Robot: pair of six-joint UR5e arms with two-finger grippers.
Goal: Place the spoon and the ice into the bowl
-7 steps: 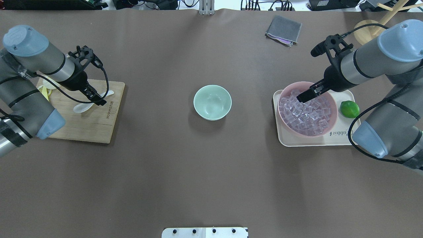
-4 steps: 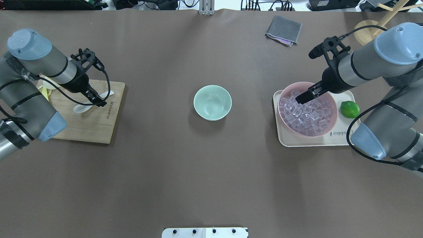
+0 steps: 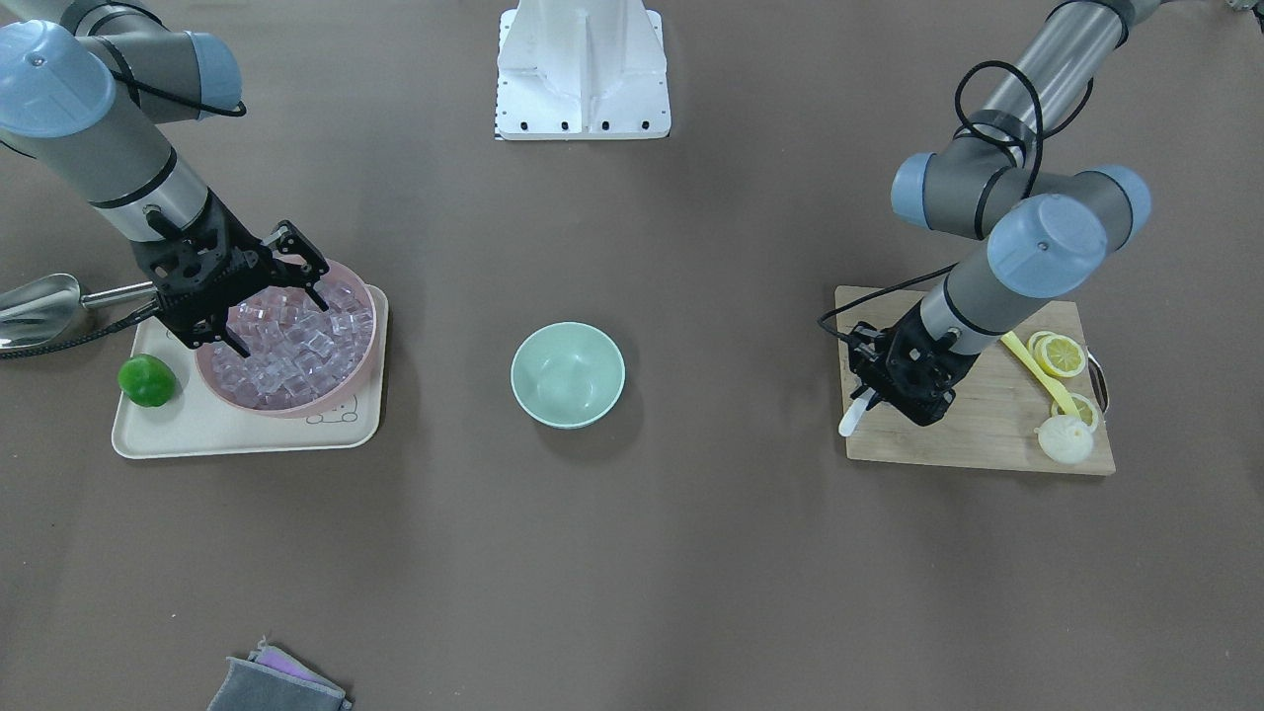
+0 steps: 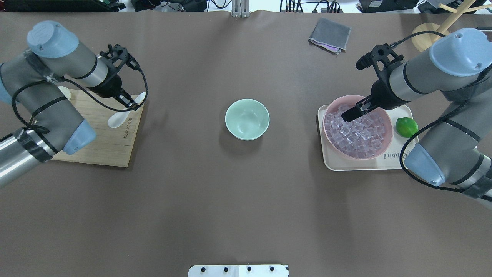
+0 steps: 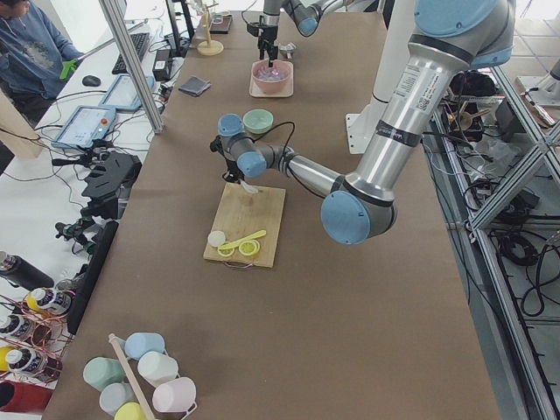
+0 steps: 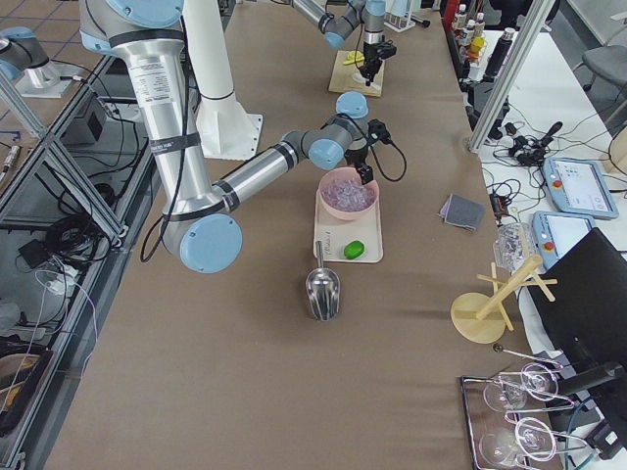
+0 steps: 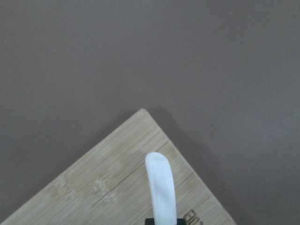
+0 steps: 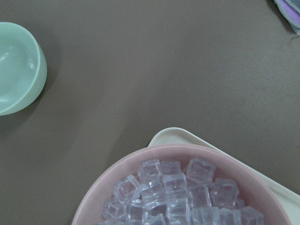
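The mint-green bowl (image 4: 247, 119) stands empty at the table's middle and also shows in the front view (image 3: 568, 375). My left gripper (image 4: 130, 103) is shut on the white spoon (image 4: 115, 121) and holds it over the far right corner of the wooden cutting board (image 4: 103, 146). The spoon's handle (image 7: 160, 187) sticks out in the left wrist view. My right gripper (image 4: 348, 114) hangs open just above the ice cubes (image 4: 355, 134) in the pink bowl (image 4: 387, 129). In the front view its fingers (image 3: 318, 291) are spread over the ice.
The pink bowl sits on a cream tray (image 4: 334, 163) with a green lime (image 4: 406, 127). A steel scoop (image 3: 39, 306) lies beside the tray. Lemon slices (image 3: 1062, 354) and a yellow utensil (image 3: 1032, 367) lie on the board. A grey cloth (image 4: 330, 34) lies far right.
My left gripper has moved right and away from the robot with the spoon, carrying it toward the board's far right corner. My right gripper has hardly moved above the ice.
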